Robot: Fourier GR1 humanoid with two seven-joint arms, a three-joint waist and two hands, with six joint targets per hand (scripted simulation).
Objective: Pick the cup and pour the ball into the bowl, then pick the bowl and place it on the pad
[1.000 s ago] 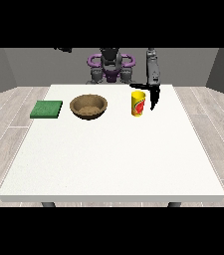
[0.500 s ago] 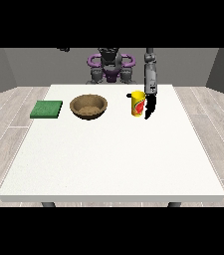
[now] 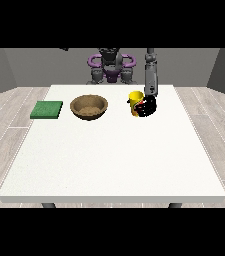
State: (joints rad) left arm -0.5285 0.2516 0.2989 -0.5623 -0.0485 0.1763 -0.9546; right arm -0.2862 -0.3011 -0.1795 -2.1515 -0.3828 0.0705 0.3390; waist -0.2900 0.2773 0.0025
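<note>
Front view: hand at view's right [image 3: 145, 107] grips cup [image 3: 135, 100].

Bare room: grey walls, plank floor [image 3: 14, 107]

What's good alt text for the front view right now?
The hand at the view's right is closed around a yellow cup standing on a white table. To the cup's left sit a brown bowl and, farther left, a green pad; the robot stands behind the table.
</note>
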